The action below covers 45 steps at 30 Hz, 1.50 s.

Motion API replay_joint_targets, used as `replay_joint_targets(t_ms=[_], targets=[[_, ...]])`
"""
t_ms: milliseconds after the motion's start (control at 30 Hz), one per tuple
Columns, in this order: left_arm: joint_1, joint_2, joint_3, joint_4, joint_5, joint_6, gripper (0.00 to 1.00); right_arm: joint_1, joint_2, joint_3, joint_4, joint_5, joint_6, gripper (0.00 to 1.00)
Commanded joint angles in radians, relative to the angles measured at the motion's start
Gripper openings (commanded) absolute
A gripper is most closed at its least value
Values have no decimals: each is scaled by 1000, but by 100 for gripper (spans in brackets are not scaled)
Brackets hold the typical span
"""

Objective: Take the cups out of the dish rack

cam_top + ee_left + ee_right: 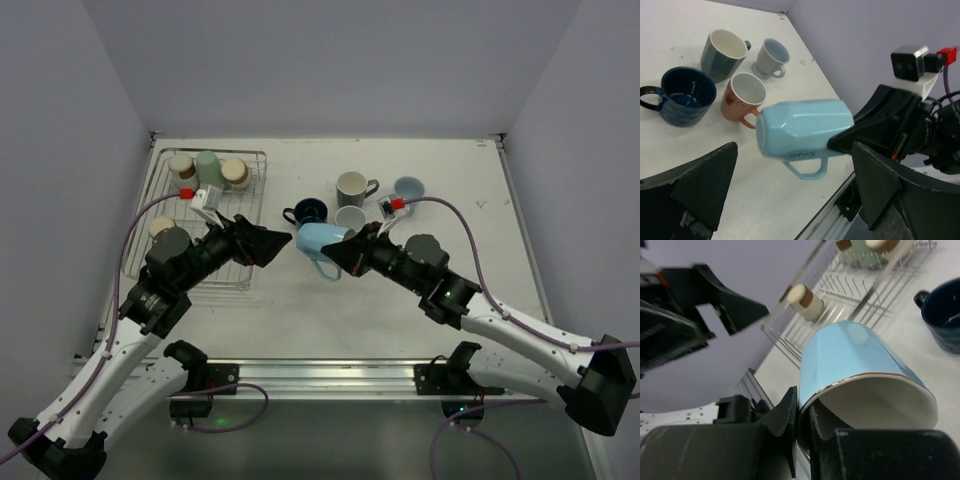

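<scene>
Right wrist view shows the right gripper [801, 415] pinching the rim of the light blue mug [860, 360], held sideways in the air right of the dish rack [205, 152]. The left gripper [283, 243] stands wide, just beside it. So thin a pinch may let it swivel or drop.

Seen from the right wrist, the light blue mug's [855, 360] lower side sinks behind the black body of the right pincer [800, 410]. Beyond the pincer, the navy cup [944, 315] runs off the right edge. The cups [865, 255] in the dish rack [840, 295] are cropped at the top. From above, the left arm [190, 255] covers part of the rack.
</scene>
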<state>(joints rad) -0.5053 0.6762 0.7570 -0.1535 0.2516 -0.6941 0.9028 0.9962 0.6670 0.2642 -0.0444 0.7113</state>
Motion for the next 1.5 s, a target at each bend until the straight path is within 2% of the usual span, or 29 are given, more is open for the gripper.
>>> replay_joint_targets(t_ms=[0,33,133,167,233,267,367,533,600,800,933,1200,1333,1367,1467], targets=[[-1,6,-44,107,126,-13,100,-91,-103,13,156,-161,39,0],[-1,8,-60,118,150,-18,100,-108,-123,22,129,-143,18,0],[-1,20,-58,100,158,-5,100,-171,-180,104,-109,-11,-83,0],[-1,26,-51,80,150,7,100,-186,-182,130,-238,30,-117,0],[-1,48,-16,3,108,51,100,-252,-156,195,-362,130,-195,0],[-1,54,-5,-24,94,70,100,-309,-140,209,-444,144,-214,0],[-1,62,34,-107,25,133,100,-399,-67,239,-547,143,-259,0],[-1,46,80,-227,-107,231,100,-516,80,292,-634,201,-334,0],[-1,39,85,-256,-172,255,100,-548,177,315,-654,177,-342,0],[-1,45,73,-276,-245,271,100,-551,418,446,-721,152,-386,0],[-1,57,79,-288,-304,274,100,-547,487,491,-734,173,-394,0],[-1,131,126,-302,-382,272,100,-502,630,569,-800,215,-409,8],[-1,174,162,-313,-422,271,100,-493,634,582,-800,212,-411,18],[-1,178,168,-313,-431,269,100,-489,619,583,-796,210,-411,26],[-1,206,197,-304,-462,255,100,-481,570,588,-792,209,-411,40]])
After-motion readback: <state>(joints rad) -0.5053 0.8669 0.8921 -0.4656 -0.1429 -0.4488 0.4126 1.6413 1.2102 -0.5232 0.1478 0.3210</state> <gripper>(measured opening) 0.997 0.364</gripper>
